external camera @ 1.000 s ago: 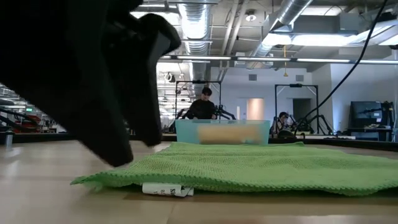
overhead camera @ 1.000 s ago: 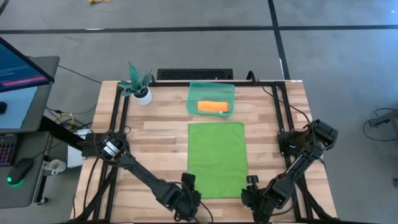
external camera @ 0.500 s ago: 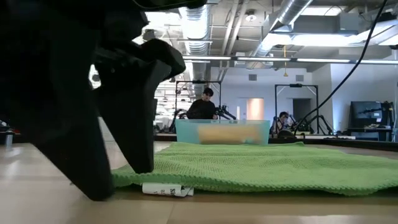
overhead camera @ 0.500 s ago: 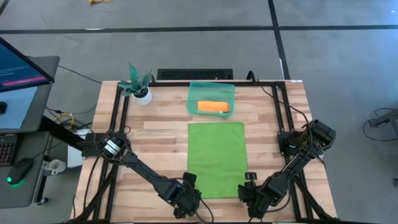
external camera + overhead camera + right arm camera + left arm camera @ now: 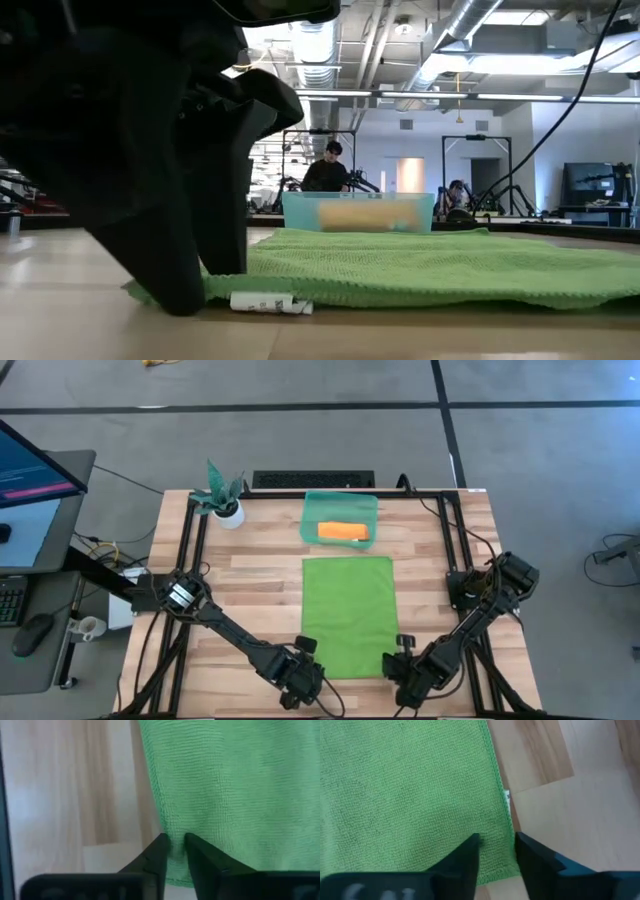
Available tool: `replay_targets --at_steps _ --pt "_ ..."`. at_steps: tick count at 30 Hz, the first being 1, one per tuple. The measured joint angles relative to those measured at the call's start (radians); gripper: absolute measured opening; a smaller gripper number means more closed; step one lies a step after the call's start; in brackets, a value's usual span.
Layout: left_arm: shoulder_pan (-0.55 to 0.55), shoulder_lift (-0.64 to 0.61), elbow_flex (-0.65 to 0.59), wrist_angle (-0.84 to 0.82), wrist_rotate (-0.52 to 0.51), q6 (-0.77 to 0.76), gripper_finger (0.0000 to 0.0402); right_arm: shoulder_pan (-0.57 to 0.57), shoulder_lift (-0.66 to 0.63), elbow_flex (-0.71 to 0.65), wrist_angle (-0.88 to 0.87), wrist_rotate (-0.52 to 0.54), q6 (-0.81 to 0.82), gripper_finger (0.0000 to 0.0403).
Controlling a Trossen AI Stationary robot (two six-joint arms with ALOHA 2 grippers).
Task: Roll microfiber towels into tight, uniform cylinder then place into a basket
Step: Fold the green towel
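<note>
The bright green towel [image 5: 349, 615] lies flat in the middle of the table, and its white label [image 5: 270, 302] sticks out under the near edge. The orange towel [image 5: 343, 532] lies in the teal basket [image 5: 310, 520] just beyond it. My left gripper [image 5: 305, 678] stands at the green towel's near left corner, pointing steeply down, with its fingers a little apart. At the near right corner my right gripper [image 5: 400, 672] has its fingers drawn close together on the cloth. My left gripper [image 5: 496, 845] comes from above. Its fingertips [image 5: 470, 851] stand on the green towel's near left corner [image 5: 495, 827], one of them at the near hem. The cloth between them lies flat on the table. My right gripper [image 5: 175, 842] pinches a small ridge of cloth between its two fingers at the green towel's near right corner [image 5: 174, 827], just inside the near hem. It comes from above, pointing steeply down. The rest of the towel lies flat on the table.
A potted plant [image 5: 225, 502] stands at the far left of the table. A dark keyboard [image 5: 312, 480] lies behind the basket. Black frame rails [image 5: 190, 550] run along both sides. Bare wood shows left and right of the towel. A person [image 5: 328, 172] sits in the room beyond.
Both grippers have crept inward onto the green towel's near corners and sunk a little. The left gripper's fingers have drawn closer together in the low view and now stand in front of the corner. The towel has stayed flat.
</note>
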Motion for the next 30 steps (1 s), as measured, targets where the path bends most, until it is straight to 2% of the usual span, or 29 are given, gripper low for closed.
replay_targets --at_steps 7,15,30 --pt "0.000 0.000 0.000 -0.016 -0.006 0.013 0.0008 0.004 -0.001 0.000 0.011 -0.041 -0.012 0.0012" --pt "-0.017 -0.002 0.050 -0.095 -0.053 0.008 0.0002 0.038 -0.001 0.046 0.008 -0.046 -0.017 0.0007" --pt "-0.118 -0.003 0.274 -0.479 -0.226 -0.160 0.0000 0.065 -0.001 0.208 0.000 -0.041 -0.062 0.0005"
